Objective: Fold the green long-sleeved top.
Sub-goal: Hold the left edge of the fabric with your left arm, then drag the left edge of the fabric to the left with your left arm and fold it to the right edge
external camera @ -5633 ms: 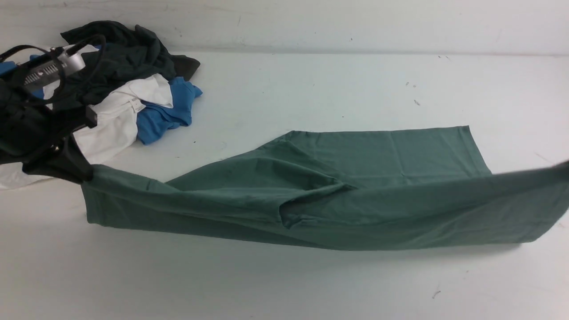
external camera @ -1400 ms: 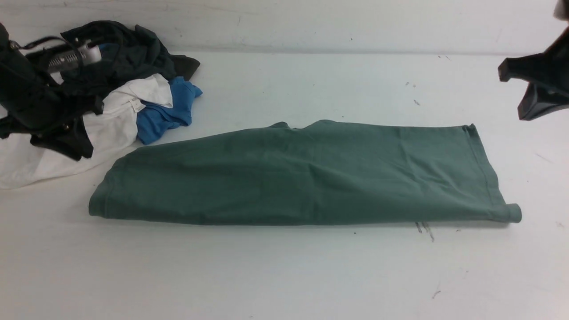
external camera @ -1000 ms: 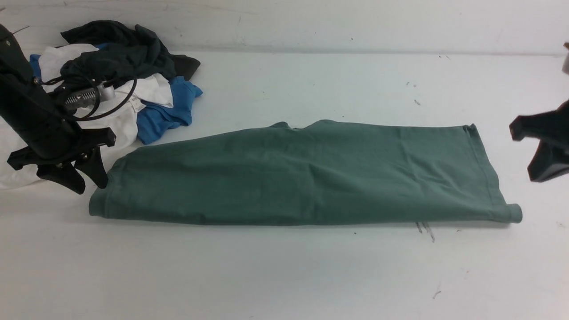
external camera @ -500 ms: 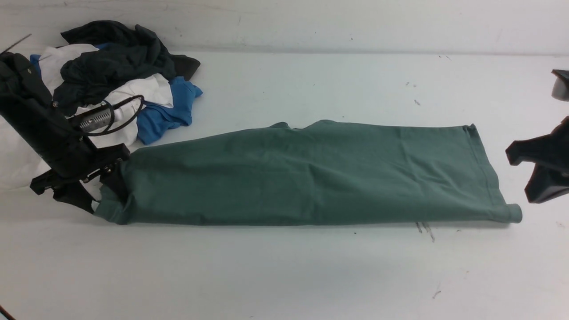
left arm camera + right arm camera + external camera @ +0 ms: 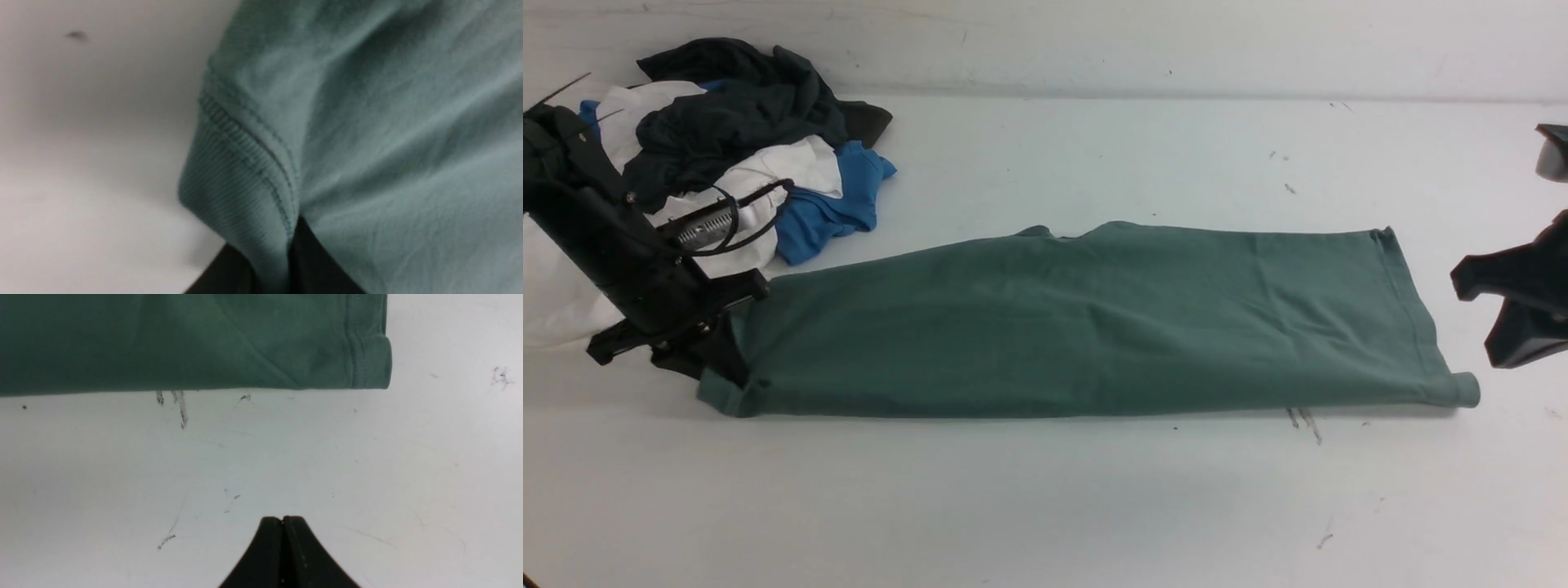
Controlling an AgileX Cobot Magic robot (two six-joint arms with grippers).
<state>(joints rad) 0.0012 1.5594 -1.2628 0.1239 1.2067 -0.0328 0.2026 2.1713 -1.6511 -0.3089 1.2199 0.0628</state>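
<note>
The green long-sleeved top [image 5: 1094,318] lies folded into a long band across the middle of the white table. My left gripper [image 5: 723,367] is at the band's left end, shut on the ribbed edge. In the left wrist view, the stitched rib of the top [image 5: 245,163] runs down between the black fingers [image 5: 310,261]. My right gripper [image 5: 1507,327] hovers just right of the band's right end, shut and empty. In the right wrist view its closed tips [image 5: 282,519] hang over bare table, with the top's hemmed corner [image 5: 367,359] beyond them.
A pile of other clothes sits at the back left behind my left arm: a dark garment [image 5: 743,114], a white one [image 5: 735,229] and a blue one [image 5: 833,204]. Small dark scuff marks [image 5: 1303,418] dot the table near the top's front edge.
My left gripper came down from beside the clothes pile to the top's left end and closed on its edge, nudging that end slightly right. The right gripper lowered, then held still.
</note>
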